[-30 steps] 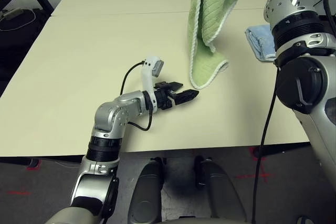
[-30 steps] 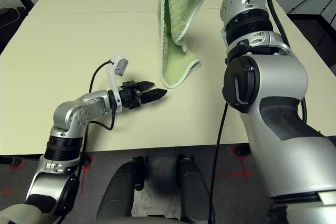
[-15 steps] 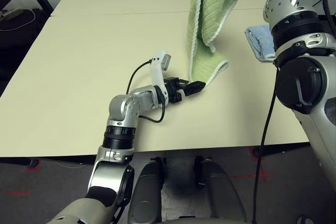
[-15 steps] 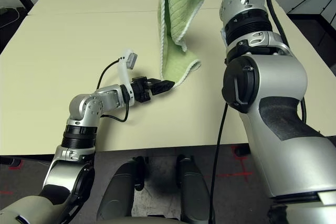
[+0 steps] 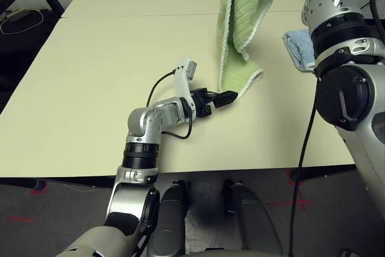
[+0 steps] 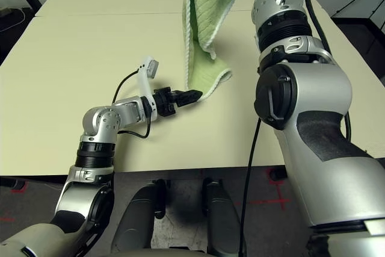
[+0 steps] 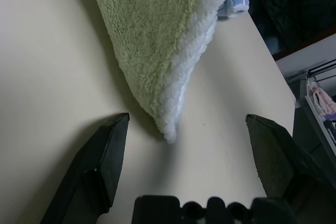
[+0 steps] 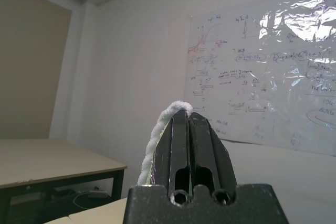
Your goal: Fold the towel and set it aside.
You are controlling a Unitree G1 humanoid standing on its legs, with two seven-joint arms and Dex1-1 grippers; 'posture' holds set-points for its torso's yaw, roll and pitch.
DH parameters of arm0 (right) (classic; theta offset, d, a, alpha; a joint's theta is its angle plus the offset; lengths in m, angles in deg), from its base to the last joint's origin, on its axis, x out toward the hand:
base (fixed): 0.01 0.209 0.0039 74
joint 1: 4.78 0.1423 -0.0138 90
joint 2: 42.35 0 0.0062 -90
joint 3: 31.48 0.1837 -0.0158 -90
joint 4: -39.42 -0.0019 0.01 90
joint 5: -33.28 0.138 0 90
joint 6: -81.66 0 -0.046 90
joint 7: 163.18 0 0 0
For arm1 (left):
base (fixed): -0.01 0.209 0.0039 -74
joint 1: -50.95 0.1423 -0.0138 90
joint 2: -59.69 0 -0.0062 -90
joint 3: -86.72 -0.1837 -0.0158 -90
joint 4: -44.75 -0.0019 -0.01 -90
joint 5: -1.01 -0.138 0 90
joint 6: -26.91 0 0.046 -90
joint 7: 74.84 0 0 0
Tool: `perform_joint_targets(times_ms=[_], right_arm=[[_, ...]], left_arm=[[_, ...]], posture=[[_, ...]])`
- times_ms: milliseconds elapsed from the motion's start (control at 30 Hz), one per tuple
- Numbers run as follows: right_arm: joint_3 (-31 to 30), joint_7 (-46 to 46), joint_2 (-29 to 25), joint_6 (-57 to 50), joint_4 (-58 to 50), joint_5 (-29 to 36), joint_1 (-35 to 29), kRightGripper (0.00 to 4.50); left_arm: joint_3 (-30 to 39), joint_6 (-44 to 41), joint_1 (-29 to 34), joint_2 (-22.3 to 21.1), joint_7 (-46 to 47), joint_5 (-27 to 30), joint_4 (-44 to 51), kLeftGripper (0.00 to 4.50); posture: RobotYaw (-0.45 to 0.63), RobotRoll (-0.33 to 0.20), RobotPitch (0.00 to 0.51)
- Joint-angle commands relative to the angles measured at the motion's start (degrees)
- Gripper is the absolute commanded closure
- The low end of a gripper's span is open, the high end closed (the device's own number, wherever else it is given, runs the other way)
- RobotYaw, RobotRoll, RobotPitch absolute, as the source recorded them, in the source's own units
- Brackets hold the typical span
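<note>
The light green towel [image 5: 240, 22] with white edging hangs from above the picture's top, its lower corner resting on the table [image 5: 90, 76]. My right gripper [image 8: 188, 121] is raised high and shut on the towel's white edge [image 8: 157, 129]. My left gripper [image 5: 227, 97] lies low over the table, open, right at the towel's bottom corner. In the left wrist view that corner [image 7: 168, 129] sits between the two spread fingers [image 7: 107, 153], touching neither.
A smaller light blue towel [image 5: 298, 49] lies on the table behind my right arm. A table seam runs across the far side. Floor and a dark table leg show at the far left. The table's left half offers free room.
My left arm has reached forward and right, bringing its open gripper from a short way off up to the towel's bottom corner. The right arm and hanging towel have held still.
</note>
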Motion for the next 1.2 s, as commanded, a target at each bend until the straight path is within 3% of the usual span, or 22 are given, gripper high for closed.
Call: perform_joint_targets(times_ms=[33,100,167,433,1000,1133,1200], right_arm=[[0.0,0.5,-0.5,0.3,-0.4,-0.3,0.5,4.50],[0.0,0.5,-0.5,0.3,-0.4,-0.4,0.5,4.50],[-0.1,0.5,-0.5,0.3,-0.3,-0.4,0.4,4.50],[0.0,0.8,-0.4,0.1,-0.3,-0.3,0.2,4.50],[-0.1,0.8,-0.5,-0.4,-0.2,-0.3,-1.4,4.50],[0.2,-0.3,-1.6,-0.7,0.4,-0.6,-2.5,4.50],[0.4,-1.0,-3.2,-0.9,0.7,-0.7,-3.6,4.50]], left_arm=[[-2.4,-1.3,0.7,0.8,0.7,-1.2,-3.2,0.17],[-2.8,-1.0,0.6,0.9,0.7,-1.4,-3.5,0.58],[-3.1,-0.8,0.5,0.9,0.7,-1.6,-3.9,1.28],[-3.6,0.4,-0.3,1.0,0.9,-2.0,-4.6,4.46],[-1.0,0.8,-0.7,-0.1,2.5,-1.4,-3.7,4.49],[0.2,-1.0,-0.2,-3.6,2.5,-1.0,-0.8,4.49],[0.6,-3.4,1.2,-8.4,1.2,-0.4,3.3,4.49]], posture=[[0.05,0.000,0.215],[0.05,0.000,0.215],[0.05,0.000,0.216],[0.05,0.000,0.218],[0.06,0.000,0.224],[0.06,0.000,0.225],[0.06,0.000,0.228]])
